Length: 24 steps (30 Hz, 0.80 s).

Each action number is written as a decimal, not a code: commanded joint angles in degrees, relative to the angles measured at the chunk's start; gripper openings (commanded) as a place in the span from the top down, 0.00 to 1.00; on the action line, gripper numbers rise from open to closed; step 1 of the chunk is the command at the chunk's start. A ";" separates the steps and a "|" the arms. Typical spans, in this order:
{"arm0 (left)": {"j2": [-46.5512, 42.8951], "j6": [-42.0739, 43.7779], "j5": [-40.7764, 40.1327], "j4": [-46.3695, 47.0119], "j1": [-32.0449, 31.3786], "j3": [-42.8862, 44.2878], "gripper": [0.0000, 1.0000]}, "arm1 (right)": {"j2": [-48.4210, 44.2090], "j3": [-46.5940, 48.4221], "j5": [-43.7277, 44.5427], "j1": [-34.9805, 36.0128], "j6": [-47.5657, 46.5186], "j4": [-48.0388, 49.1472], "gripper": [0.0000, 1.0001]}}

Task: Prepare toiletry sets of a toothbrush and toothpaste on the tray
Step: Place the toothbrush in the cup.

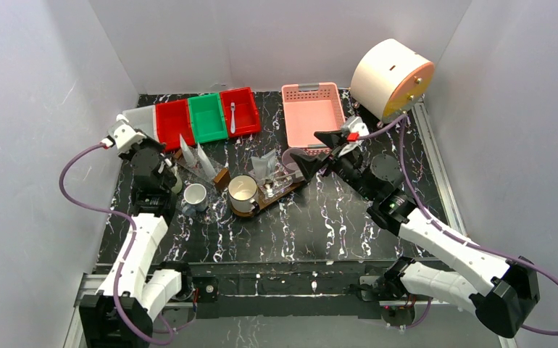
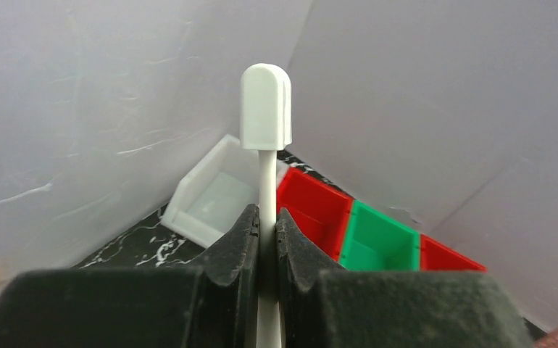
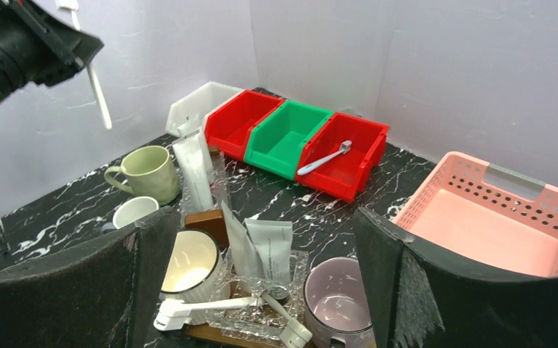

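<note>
Black marbled tabletop (image 1: 319, 225), white walls (image 1: 44, 87), left hand (image 2: 267, 221) clamping toothbrush (image 2: 265, 116), right hand (image 3: 261, 217) spread wide near tray (image 1: 291, 188).

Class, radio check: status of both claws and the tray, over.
Left claw shut on toothbrush, aloft. Right claw open near tray. Tray crowded: mugs, tubes.

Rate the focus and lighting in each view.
Top external: soft, even light, faint shadows, the tray sharp. Left wrist: the toothbrush stands crisp against flat white walls, clamped in the dark left gripper. Right wrist: the bins and pink basket are sharp without glare, and the open right gripper looms dark at the bottom edge.
</note>
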 commanded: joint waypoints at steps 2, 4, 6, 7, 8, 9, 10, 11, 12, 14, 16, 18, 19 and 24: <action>2.19 -2.60 -4.93 6.80 4.35 -4.56 1.00 | -2.19 -1.02 3.92 -0.13 -1.44 5.29 0.01; 4.01 -3.28 -5.14 10.08 7.02 -6.55 1.00 | -2.31 -1.20 4.00 -0.19 -1.72 5.47 0.01; 5.89 -4.28 -3.84 12.79 8.92 -8.11 1.00 | -2.53 -1.48 4.05 -0.14 -1.74 5.64 0.01; 6.92 -4.19 -3.51 14.49 9.57 -8.67 1.00 | -2.54 -1.57 3.99 -0.14 -1.88 5.71 0.01; 8.37 -4.32 -3.66 15.99 10.22 -9.14 1.00 | -2.61 -1.51 3.77 -0.18 -2.13 5.61 0.01; 9.40 -4.78 -3.64 17.42 10.96 -9.52 1.00 | -2.60 -1.47 3.51 -0.16 -2.33 5.42 0.01; 10.24 -5.13 -3.45 18.35 11.74 -9.63 1.00 | -2.55 -1.31 3.44 -0.18 -2.58 5.04 0.01; 11.09 -5.13 -3.32 19.19 12.31 -9.57 1.00 | -2.57 -1.12 3.58 -0.17 -2.74 4.81 0.01; 12.14 -5.24 -3.27 19.76 12.69 -9.37 1.00 | -2.63 -1.02 3.70 -0.19 -2.82 4.76 0.01; 14.41 -5.95 -2.78 20.71 13.20 -9.05 1.00 | -2.59 -0.93 3.94 -0.14 -3.13 4.59 0.01; 17.40 -6.40 -1.96 22.25 13.32 -8.97 1.00 | -2.34 -0.84 4.40 -0.18 -3.48 4.24 0.01; 20.09 -6.79 -1.63 23.53 13.41 -8.64 1.00 | -2.46 -0.94 4.88 -0.12 -3.89 4.01 0.01; 21.23 -6.92 -1.55 24.39 13.41 -8.52 1.00 | -2.62 -1.12 5.19 -0.16 -4.09 4.16 0.01; 25.35 -8.62 -1.48 28.74 13.67 -8.88 1.00 | -2.64 -1.36 5.87 -0.17 -4.67 4.44 0.01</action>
